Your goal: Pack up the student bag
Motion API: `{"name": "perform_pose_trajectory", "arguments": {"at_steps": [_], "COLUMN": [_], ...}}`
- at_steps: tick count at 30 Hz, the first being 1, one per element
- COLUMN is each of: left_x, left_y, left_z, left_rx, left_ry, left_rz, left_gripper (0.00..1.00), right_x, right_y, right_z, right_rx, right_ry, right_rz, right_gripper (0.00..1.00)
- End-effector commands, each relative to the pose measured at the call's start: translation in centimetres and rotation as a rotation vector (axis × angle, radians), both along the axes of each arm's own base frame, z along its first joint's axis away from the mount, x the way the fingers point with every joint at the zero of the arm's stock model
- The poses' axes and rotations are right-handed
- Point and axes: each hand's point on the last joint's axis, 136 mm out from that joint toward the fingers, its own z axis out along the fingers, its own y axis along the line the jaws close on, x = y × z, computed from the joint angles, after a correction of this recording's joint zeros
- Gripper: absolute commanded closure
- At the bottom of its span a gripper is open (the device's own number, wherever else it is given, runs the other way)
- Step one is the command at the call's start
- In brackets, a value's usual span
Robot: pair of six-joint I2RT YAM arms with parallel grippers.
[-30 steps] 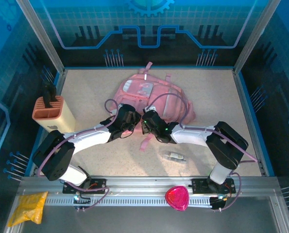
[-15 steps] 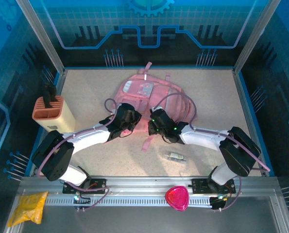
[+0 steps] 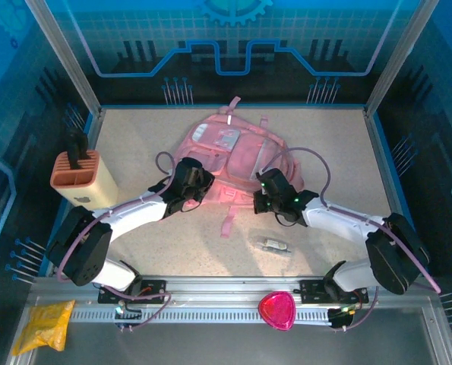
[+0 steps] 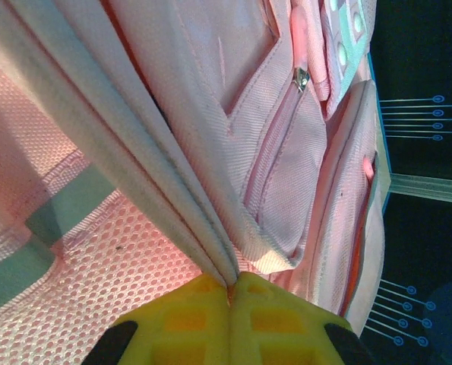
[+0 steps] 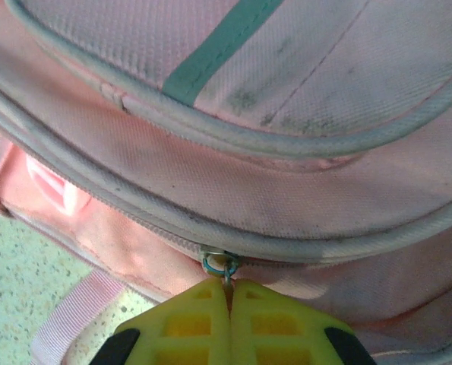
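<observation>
While both pairs of yellow fingers are pressed together, the left gripper (image 4: 231, 286) pinches a folded fabric edge of the pink student bag (image 3: 237, 152), which spreads out ahead of it on the speckled table (image 3: 332, 144). The right gripper (image 5: 227, 283) clamps the zipper pull (image 5: 220, 265) at its fingertips, with the bag's piped seams arching just beyond.

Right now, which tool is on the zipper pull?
The right tool: it is shut on the zipper pull of the student bag. The left tool pinches a fabric edge instead.
</observation>
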Motion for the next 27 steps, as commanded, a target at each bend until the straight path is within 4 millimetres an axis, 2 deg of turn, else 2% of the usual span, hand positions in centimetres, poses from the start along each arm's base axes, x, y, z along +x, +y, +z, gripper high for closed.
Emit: {"name": "perform_pose_trajectory", "arguments": {"at_steps": [1,4,7,9,12,19,24,27], "left_x": [0.6,0.6,0.7,0.8,0.9,1.8,2.0,3.0], "left_y": [1.5,1.4,1.1,1.0,1.0,2.4,3.9,4.3], "left_z": [0.4,0.4,0.5,0.5,0.7,1.3,0.6,0.7], "left_rx": [0.060,0.059,0.055,0.057,0.074,0.144,0.168,0.155], "left_ry": [-0.024,-0.027,-0.031,-0.029,-0.033,-0.022,-0.007,-0.003], "left_rz": [0.022,0.014,0.006,-0.001,-0.007,-0.030,-0.014,-0.031], "left_gripper": [1.00,1.00,1.00,1.00,1.00,1.00,1.00,1.00], "right_x": [-0.4,0.1,0.5,0.8,1.1,0.6,-0.2,-1.2], "right_y": [-0.7,-0.5,0.3,0.4,-0.1,-3.3,-5.9,-4.7], "right_z": [-2.4,-2.9,-3.2,-3.4,-3.4,-2.0,-0.9,-0.5], "right_rx": [-0.075,-0.084,-0.065,-0.075,-0.099,-0.105,-0.086,-0.035], "right_ry": [0.080,0.081,0.085,0.095,0.087,0.079,0.089,0.111], "right_rz": [0.022,0.015,0.021,0.014,-0.007,-0.094,-0.139,-0.092], "right_gripper": [1.00,0.98,0.86,0.88,1.00,1.00,1.00,1.00]}}
